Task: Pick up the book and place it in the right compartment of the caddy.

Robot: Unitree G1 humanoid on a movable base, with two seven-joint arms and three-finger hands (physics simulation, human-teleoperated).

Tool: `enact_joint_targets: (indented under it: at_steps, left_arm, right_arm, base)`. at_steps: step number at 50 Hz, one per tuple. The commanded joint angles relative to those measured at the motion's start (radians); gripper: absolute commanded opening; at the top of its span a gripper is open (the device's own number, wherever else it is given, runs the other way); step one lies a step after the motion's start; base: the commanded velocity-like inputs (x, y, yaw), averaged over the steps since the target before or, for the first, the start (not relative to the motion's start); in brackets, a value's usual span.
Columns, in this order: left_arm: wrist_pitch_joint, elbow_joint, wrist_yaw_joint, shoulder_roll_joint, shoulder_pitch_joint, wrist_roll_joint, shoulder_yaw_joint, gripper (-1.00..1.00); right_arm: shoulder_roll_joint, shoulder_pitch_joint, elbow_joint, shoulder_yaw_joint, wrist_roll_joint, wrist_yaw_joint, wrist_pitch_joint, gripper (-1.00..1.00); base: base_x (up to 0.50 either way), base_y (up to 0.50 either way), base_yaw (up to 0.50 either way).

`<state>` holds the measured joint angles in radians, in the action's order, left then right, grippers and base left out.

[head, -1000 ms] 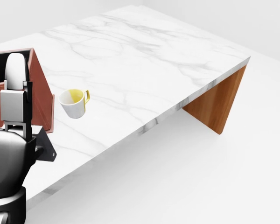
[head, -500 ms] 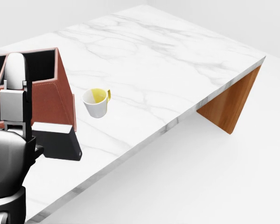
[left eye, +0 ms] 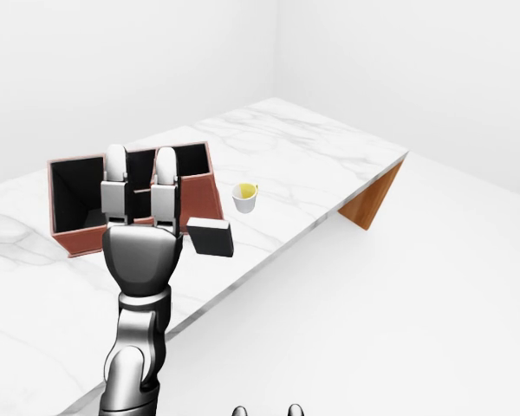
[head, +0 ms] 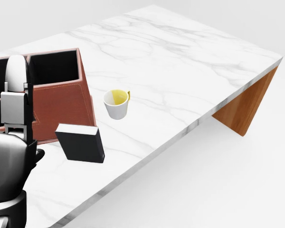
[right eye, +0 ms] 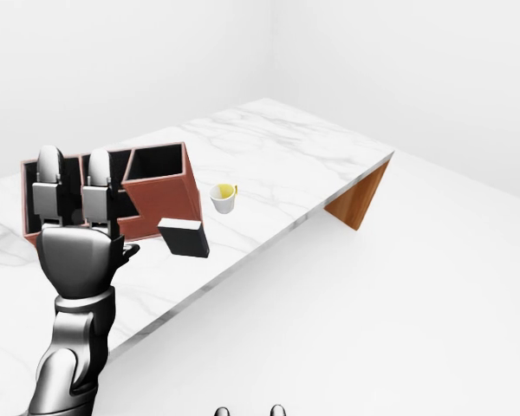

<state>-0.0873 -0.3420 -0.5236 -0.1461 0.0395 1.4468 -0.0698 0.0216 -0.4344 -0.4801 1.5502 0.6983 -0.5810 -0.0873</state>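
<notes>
The robot's left hand is raised with fingers straight and spread, gripping nothing. The small black rectangular book sits on the white marble table just beside the reddish-brown box caddy, likely awaiting pickup. A white mug with yellow interior stands nearby.

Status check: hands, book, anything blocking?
Left robot hand raised, open, empty. Book on table beside caddy, ungrasped. Mug right of caddy, not blocking.

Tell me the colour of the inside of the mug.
Yellow inside, white outside; the mug shows this best in the head view.
</notes>
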Motion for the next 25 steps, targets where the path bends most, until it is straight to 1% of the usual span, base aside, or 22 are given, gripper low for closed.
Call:
enact_joint_targets:
  at_steps: [1, 5, 11, 15, 25]
  left_arm:
    - [0.000, -0.002, 0.000, 0.000, 0.000, -0.001, -0.001, 1.00]
    - [0.000, -0.006, 0.000, 0.000, 0.000, -0.003, -0.002, 1.00]
    - [0.000, 0.011, 0.000, -0.002, 0.004, -0.003, -0.001, 1.00]
    - [0.000, -0.014, 0.000, -0.001, -0.002, -0.006, -0.002, 1.00]
    - [0.000, -0.010, 0.000, 0.001, -0.001, -0.003, -0.001, 1.00]
  right_arm:
    - [0.000, 0.000, 0.002, 0.000, 0.000, 0.000, 0.000, 1.00]
    - [0.000, -0.001, -0.001, 0.000, 0.001, 0.002, 0.000, 1.00]
    - [0.001, 0.001, -0.001, 0.001, 0.007, -0.002, 0.000, 1.00]
    - [-0.001, -0.002, -0.004, 0.003, 0.012, -0.001, 0.000, 1.00]
    - [-0.003, -0.003, -0.001, 0.006, 0.015, -0.005, 0.000, 1.00]
  base:
    - [0.13, 0.16, 0.00]
    - [0.06, 0.08, 0.00]
    - [0.00, 0.00, 0.00]
    - [0.00, 0.00, 0.00]
    - [0.01, -0.01, 0.00]
